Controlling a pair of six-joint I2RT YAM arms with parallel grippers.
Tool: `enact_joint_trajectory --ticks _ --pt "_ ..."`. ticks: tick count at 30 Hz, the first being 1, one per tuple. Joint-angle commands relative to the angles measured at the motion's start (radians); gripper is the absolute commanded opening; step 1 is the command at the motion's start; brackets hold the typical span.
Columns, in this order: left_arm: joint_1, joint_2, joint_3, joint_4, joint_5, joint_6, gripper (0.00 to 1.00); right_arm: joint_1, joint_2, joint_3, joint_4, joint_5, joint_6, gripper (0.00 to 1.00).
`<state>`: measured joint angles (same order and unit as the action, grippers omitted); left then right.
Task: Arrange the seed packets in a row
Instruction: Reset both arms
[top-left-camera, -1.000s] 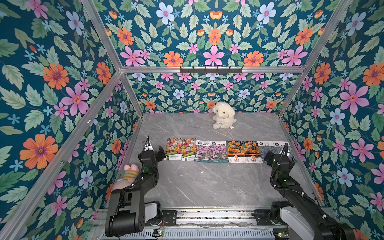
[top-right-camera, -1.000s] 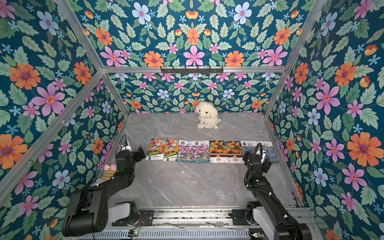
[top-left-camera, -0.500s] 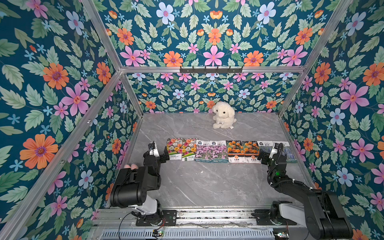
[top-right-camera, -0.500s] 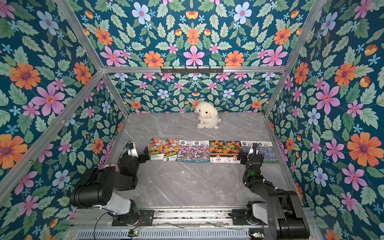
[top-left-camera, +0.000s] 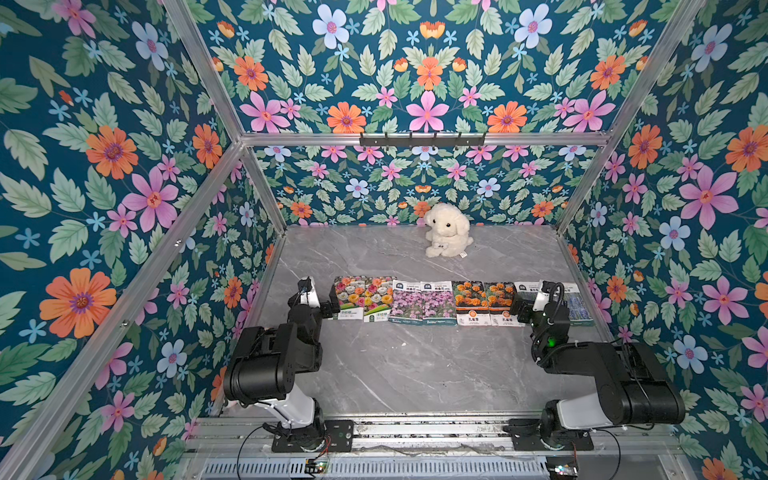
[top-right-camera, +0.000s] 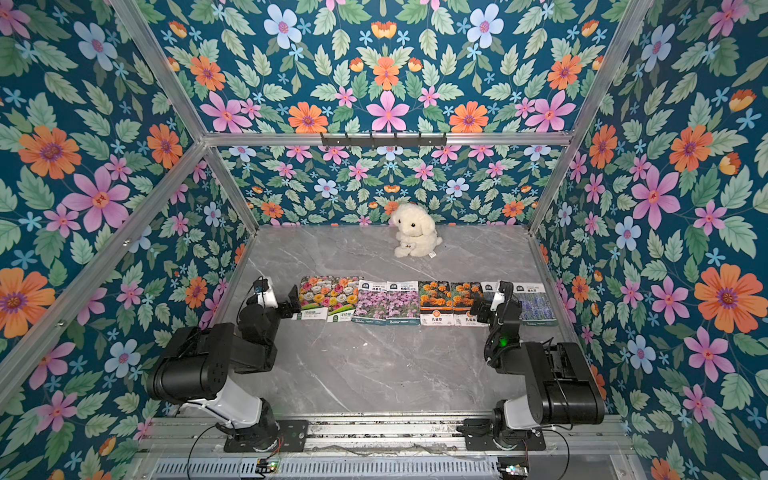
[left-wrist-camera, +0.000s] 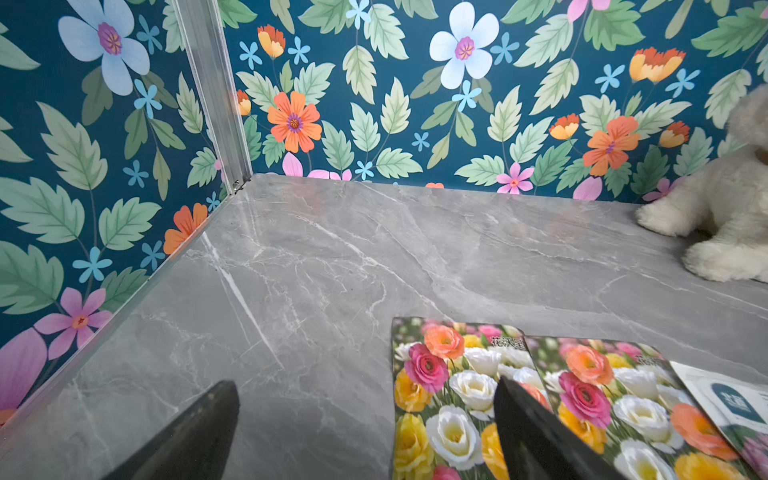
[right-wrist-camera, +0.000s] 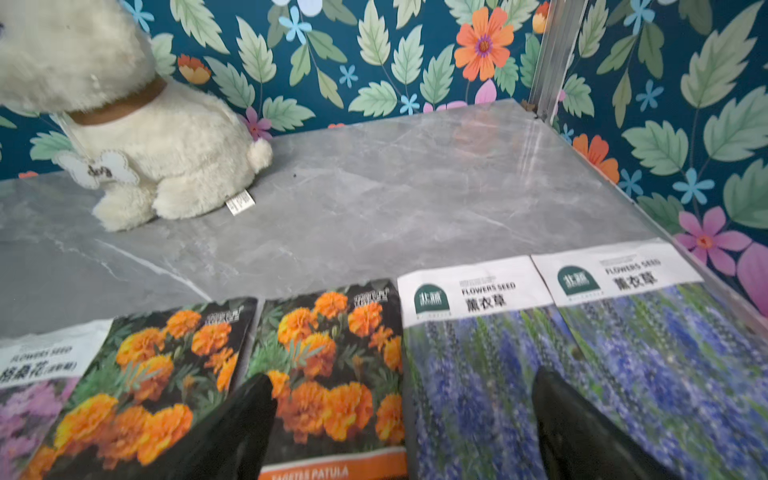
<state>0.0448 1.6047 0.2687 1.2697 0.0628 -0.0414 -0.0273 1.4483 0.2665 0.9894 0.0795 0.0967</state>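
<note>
Seed packets (top-left-camera: 457, 301) in row across mid desk (top-left-camera: 395, 365), short sides facing front edge. L gripper (left-wrist-camera: 365, 395) wide, empty, straddling row's left end. R gripper (right-wrist-camera: 403, 386) wide, empty, over marigold/lavender seam.

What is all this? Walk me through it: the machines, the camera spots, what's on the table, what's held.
Two black robot arms stand at the near edge of a grey table, inside a flower-papered booth. The two wide pictures come from one camera head above. The two close ones come from cameras on the arms' wrists; the dark wedges there are gripper fingers. Eight seed packets lie flat in a row, and a white plush dog sits behind them. The left gripper and the right gripper are both open and hold nothing.
</note>
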Motion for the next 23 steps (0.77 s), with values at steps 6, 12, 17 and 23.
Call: enact_joint_trajectory --ticks 6,12,17,23 --pt "-0.02 0.001 0.023 -0.061 -0.045 0.026 1.0 0.0 -0.005 0.021 -0.052 0.058 0.006 0.99" --pt "-0.02 0.001 0.024 -0.061 -0.046 0.025 1.0 0.0 0.001 0.018 -0.033 0.057 0.005 0.99" --pt "-0.02 0.001 0.024 -0.062 -0.046 0.025 0.99 0.0 0.001 0.018 -0.037 0.058 0.005 0.99" --pt "-0.02 -0.001 0.023 -0.061 -0.046 0.024 1.0 0.0 0.001 0.019 -0.035 0.059 0.004 0.99"
